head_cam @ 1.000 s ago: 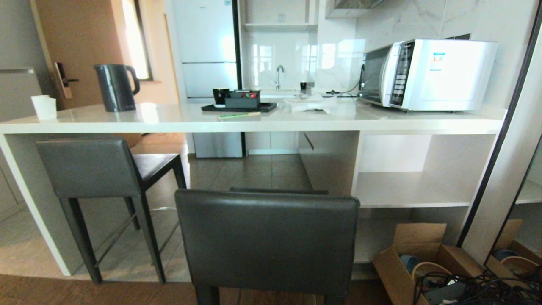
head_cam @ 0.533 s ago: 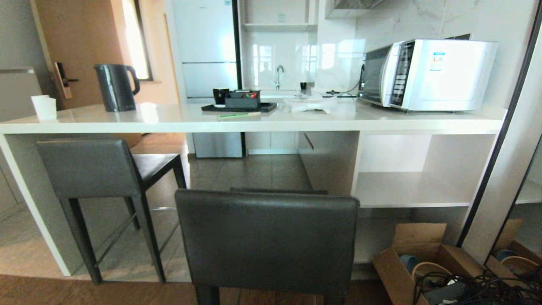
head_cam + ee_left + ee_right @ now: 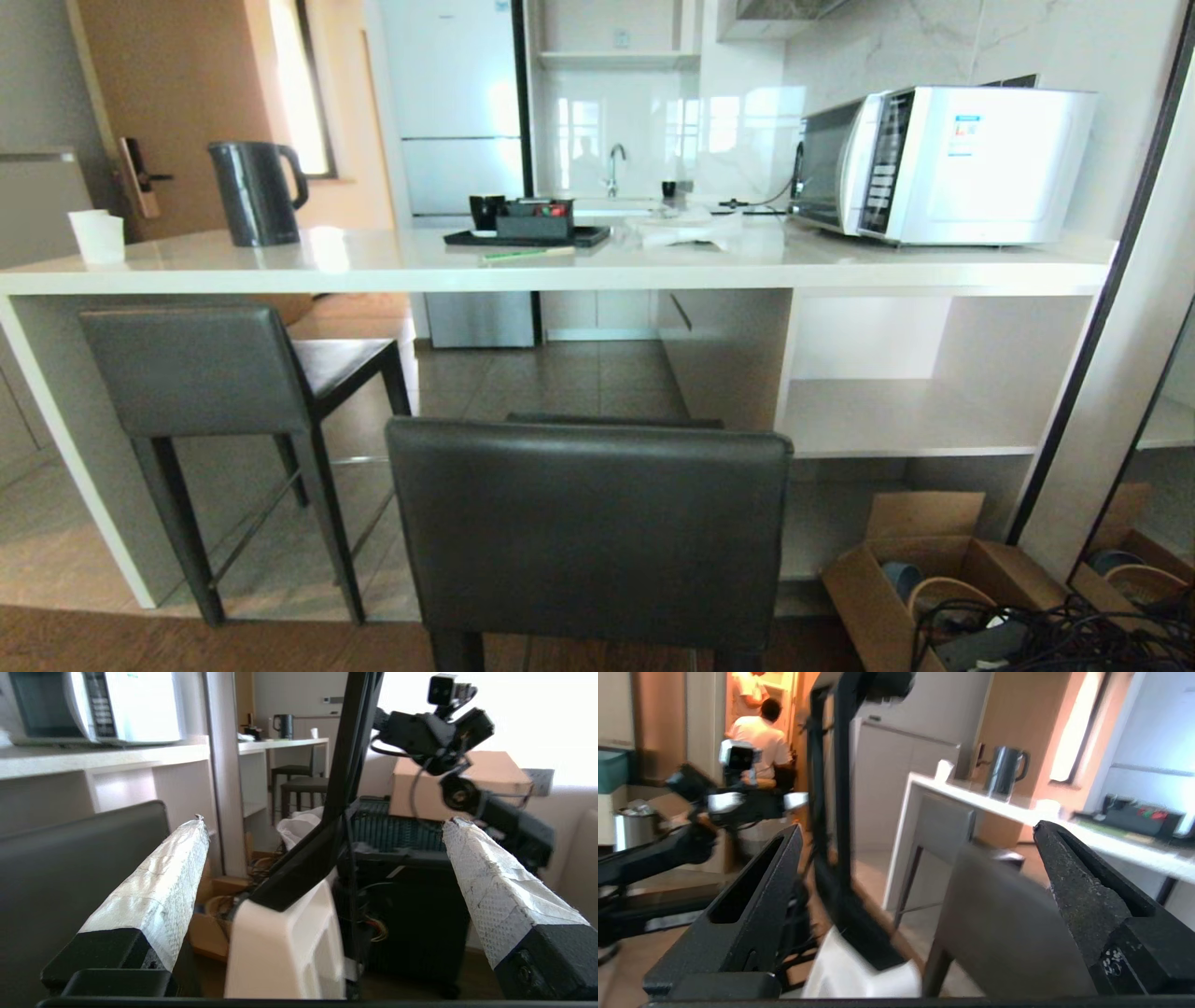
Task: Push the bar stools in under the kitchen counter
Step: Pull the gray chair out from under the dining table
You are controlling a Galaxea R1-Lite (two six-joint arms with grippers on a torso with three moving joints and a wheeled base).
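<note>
Stools: one bar stool point(image 3: 201, 373) is tucked partly under the kitchen counter point(image 3: 560, 266) at left; the nearer stool point(image 3: 588, 532) is seen standing clear of it, backrest towards cam. Left gripper point(image 3: 322, 826) is spread wide, nothing held. Right gripper point(image 3: 920, 830) is likewise gaping & empty, w/ a stool backrest just beyond.

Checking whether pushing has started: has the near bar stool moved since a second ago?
No. In the head view the near bar stool keeps its backrest top just below the kitchen counter shelf's edge, as before.
</note>
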